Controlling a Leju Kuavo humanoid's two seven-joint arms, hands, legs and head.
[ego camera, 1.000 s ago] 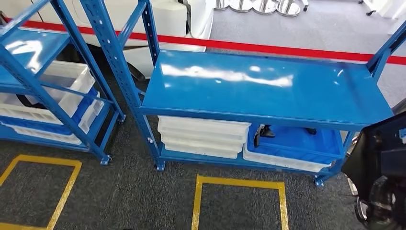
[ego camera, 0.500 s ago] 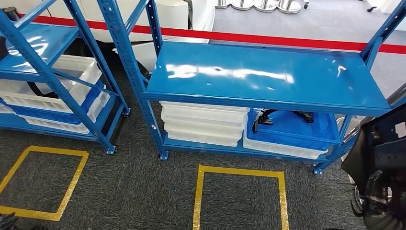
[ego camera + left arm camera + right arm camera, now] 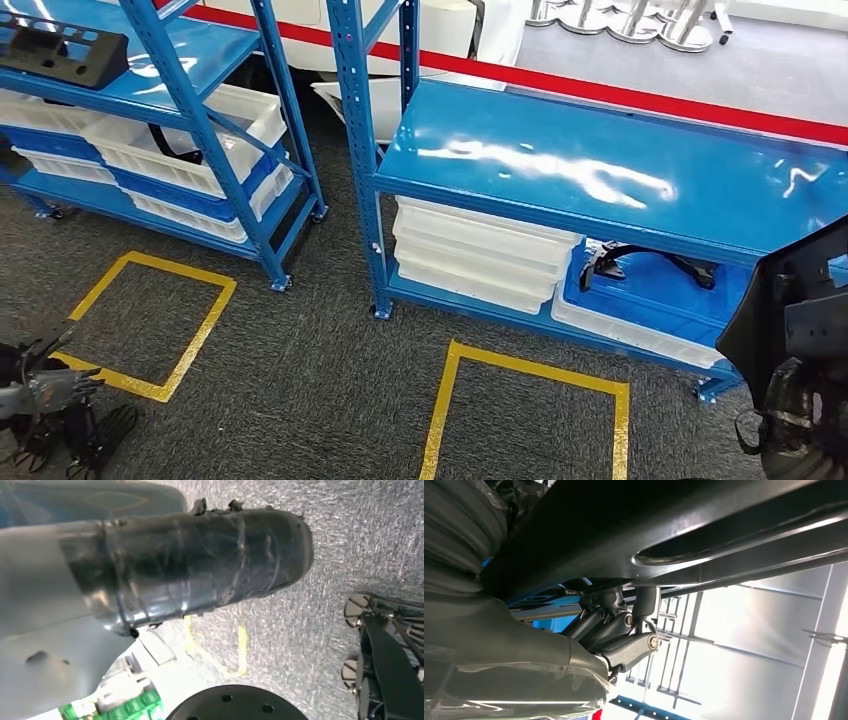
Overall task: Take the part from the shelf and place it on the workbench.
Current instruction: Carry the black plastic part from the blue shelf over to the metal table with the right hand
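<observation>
Out of the head view, the left hand (image 3: 45,395) holds nothing. Just ahead of it on the floor is a yellow taped square (image 3: 100,290). Beyond that square, well ahead of this hand, stands the blue shelf (image 3: 205,130). A black piece (image 3: 60,45) lies on its upper level, and white bins (image 3: 190,150) sit stacked with blue ones on the levels below.

Further right and well ahead of both hands is the blue tabletop (image 3: 520,190), glossy under the lights. Under it a stack of white bins (image 3: 480,255) sits on the lower level. Beside that stack is a blue bin (image 3: 650,300) with a thin black item (image 3: 640,265) lying in it. A second yellow square (image 3: 440,410) marks the floor in front of the tabletop, between the two hands. A red band (image 3: 620,95) runs above the floor behind the tabletop.

At the far right the right hand (image 3: 614,635) is clamped on the part (image 3: 800,300), a large black panel. In the right wrist view its fingers (image 3: 644,605) press up against the part's dark surface, which spans that whole view above them. In the head view the part is held low at the robot's right side. It is level with the tabletop's near right corner and apart from the tabletop. It is well away from the shelf.
</observation>
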